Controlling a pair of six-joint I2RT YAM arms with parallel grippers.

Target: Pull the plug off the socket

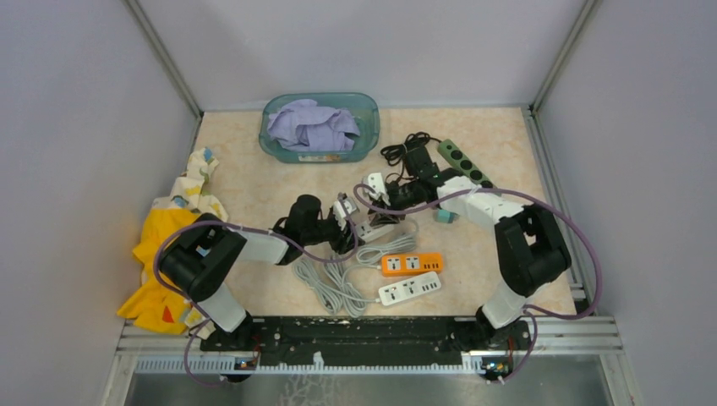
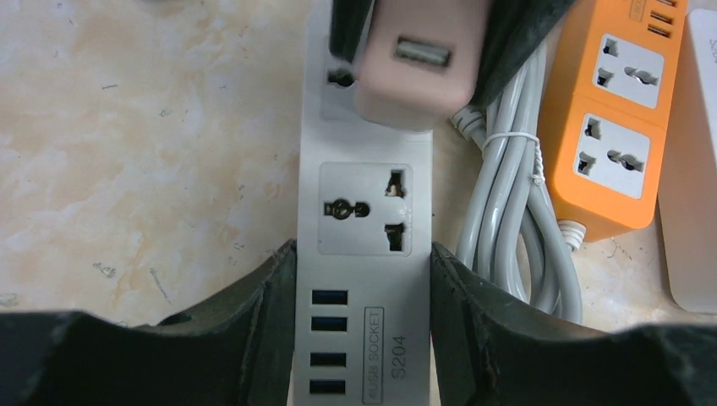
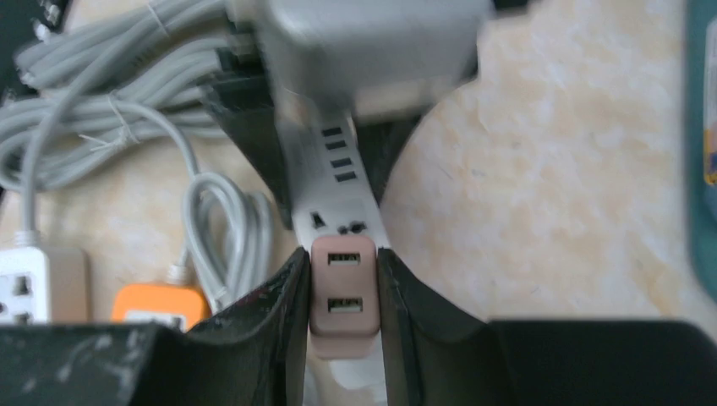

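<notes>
Your right gripper (image 3: 342, 260) is drawn almost fully together, its fingers (image 3: 270, 326) pressed flat on both sides of the pink plug (image 3: 342, 296); that narrow pinch is there so the adapter cannot slip when you pull. The plug's two USB ports face the wrist camera between the pads; I judge it is not yet free, since its far end sits against the power strip (image 3: 338, 199) with no gap showing.

Your left gripper (image 2: 362, 254) stands about half open, which is as far as the strip's width lets it close; its fingers (image 2: 270, 309) bear on both long edges of the power strip (image 2: 363, 211), just short of the universal outlet and alongside the row of blue USB slots. This hold is the anchor; it pins the strip so the pull lifts the adapter and not the whole strip.

Just past the left fingertips, beyond the empty outlet, sits the plug (image 2: 414, 76) with the right fingers dark on either flank. To one side of the left fingers lies the coiled grey cable (image 2: 507, 211), touching the strip's edge; beyond that the orange strip (image 2: 617, 127), then a white strip (image 2: 697, 169) at the frame edge. On the other side is bare table (image 2: 127, 127).

Pull straight out along the pins, I'd suggest; a slanted pull could bind.
</notes>
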